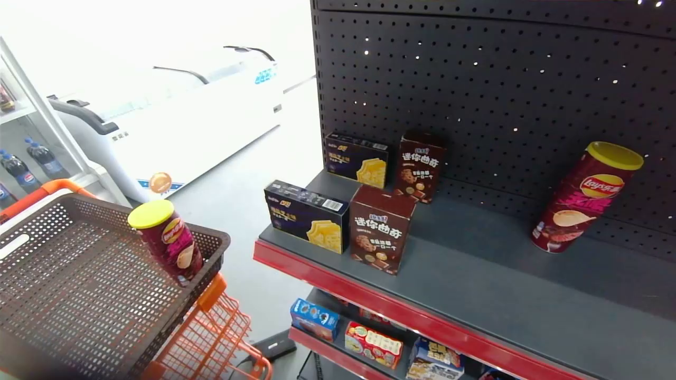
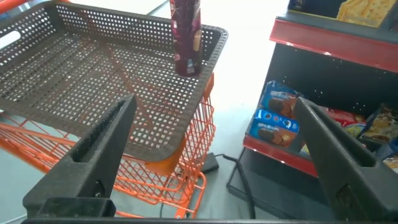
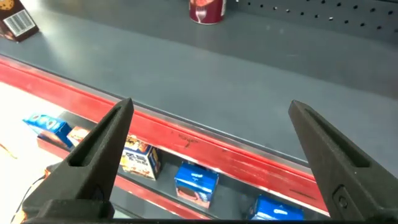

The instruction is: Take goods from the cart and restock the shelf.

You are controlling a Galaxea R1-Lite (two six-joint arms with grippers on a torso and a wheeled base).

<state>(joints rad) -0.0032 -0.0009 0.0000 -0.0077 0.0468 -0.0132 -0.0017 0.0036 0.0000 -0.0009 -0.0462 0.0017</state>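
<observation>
Holds left pincer (image 2: 211, 155) spread and empty, chip can (image 2: 186, 37) upright in cart basket (image 2: 93, 81) ahead. Holds right pincer (image 3: 211, 162) spread too, facing shelf (image 3: 249, 68), second chip can (image 3: 207, 9) far beyond.

Strong light beyond the shelf's (image 1: 475, 274) left end; freezer (image 1: 174, 121) and floor there washed out to white. Shelf top evenly lit, shadows soft. Bright pinpoints through the pegboard (image 1: 501, 79) behind it. Tier beneath dimmer.

I see a white chest freezer (image 1: 185, 132) on grey floor (image 1: 237, 195), with a drinks cooler (image 1: 31, 153) at far left and bright overexposed light.
</observation>
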